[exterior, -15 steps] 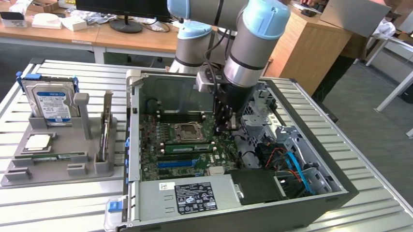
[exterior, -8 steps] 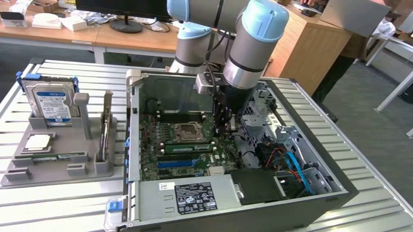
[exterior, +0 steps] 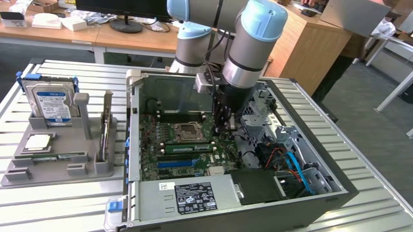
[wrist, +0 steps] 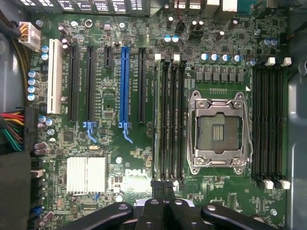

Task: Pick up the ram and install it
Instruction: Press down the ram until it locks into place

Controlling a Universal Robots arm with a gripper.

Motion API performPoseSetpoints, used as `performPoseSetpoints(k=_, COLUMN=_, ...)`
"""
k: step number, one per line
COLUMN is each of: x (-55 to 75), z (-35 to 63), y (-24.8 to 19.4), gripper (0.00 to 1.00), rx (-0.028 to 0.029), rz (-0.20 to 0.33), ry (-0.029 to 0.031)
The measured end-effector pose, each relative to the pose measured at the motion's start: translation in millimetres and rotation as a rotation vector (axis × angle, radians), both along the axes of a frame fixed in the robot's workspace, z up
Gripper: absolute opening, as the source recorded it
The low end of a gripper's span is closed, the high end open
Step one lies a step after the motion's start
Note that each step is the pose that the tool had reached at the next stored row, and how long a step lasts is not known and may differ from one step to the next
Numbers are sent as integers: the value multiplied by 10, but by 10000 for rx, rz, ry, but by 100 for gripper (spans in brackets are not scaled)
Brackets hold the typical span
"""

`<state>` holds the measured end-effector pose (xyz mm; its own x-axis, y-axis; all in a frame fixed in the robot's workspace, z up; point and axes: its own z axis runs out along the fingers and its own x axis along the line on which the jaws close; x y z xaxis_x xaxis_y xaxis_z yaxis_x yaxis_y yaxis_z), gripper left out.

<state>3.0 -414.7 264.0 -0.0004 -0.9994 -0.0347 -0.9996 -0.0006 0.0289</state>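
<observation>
While your arm reaches down into the open case [exterior: 310,193], the gripper [wrist: 164,203] hangs over the motherboard [wrist: 120,158] with its fingers [wrist: 153,211] pressed together and nothing between them. You can see one ram [exterior: 187,148] stick already seated in a slot just beside the empty CPU socket [wrist: 219,132]; in the wrist view it stands on edge in the slot bank nearest the closed fingertips. On the grey holder [exterior: 58,159] toward the exterior view's left, a second ram stick [exterior: 104,130] lies lengthwise in a low slot, near the CPU chip.
</observation>
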Motion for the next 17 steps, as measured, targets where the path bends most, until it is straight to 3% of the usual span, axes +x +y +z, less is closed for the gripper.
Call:
performPoseSetpoints(k=7, x=0, z=-5, y=10, gripper=10, rx=1, rz=0, ry=0)
performPoseSetpoints(k=17, x=0, z=-103, y=9, gripper=10, rx=0, rz=0, ry=0)
